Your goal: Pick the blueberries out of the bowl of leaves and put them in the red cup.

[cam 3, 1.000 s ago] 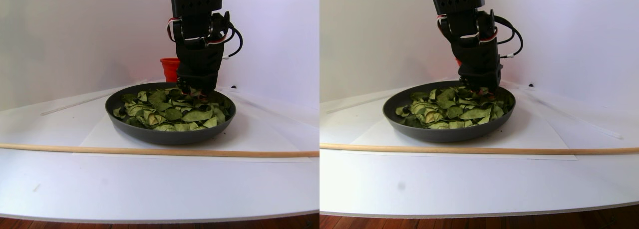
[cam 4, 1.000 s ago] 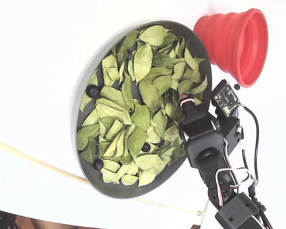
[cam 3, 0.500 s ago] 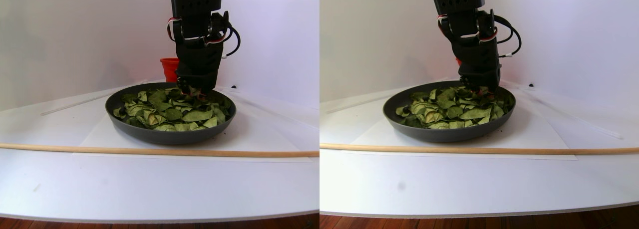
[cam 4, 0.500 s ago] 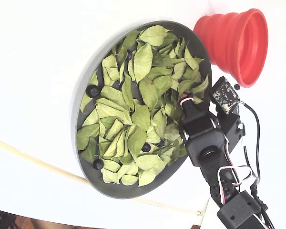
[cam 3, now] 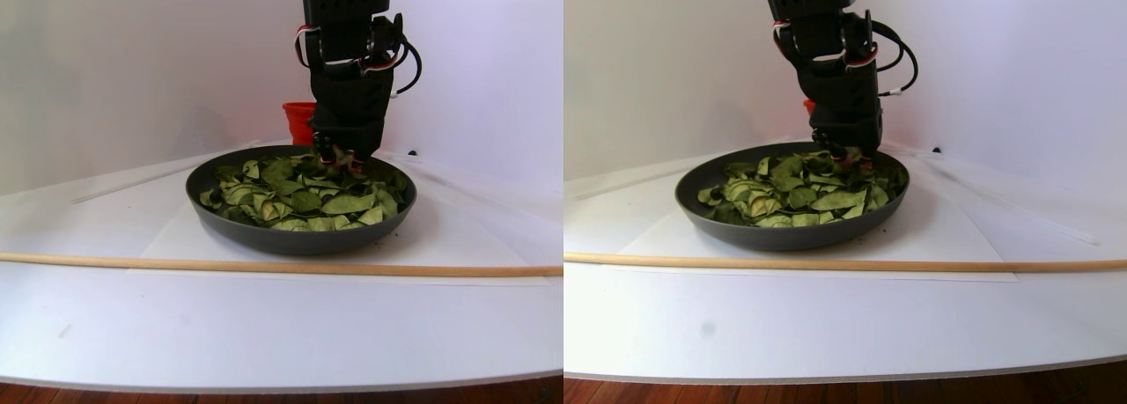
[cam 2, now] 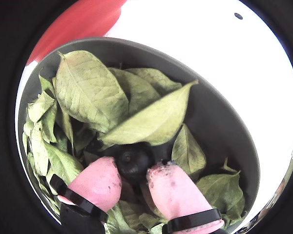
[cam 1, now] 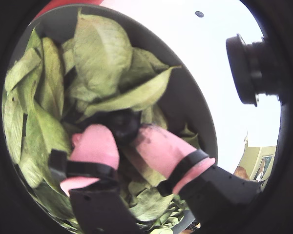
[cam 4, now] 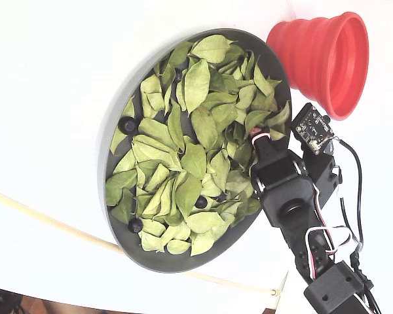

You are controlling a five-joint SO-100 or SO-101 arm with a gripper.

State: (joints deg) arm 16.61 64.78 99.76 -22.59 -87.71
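One dark grey bowl sits on the counter, with one red cup and one wooden rod. The leaves are too many to count. Three blueberries show uncovered in the fixed view; a fourth sits between the end effector fingers.
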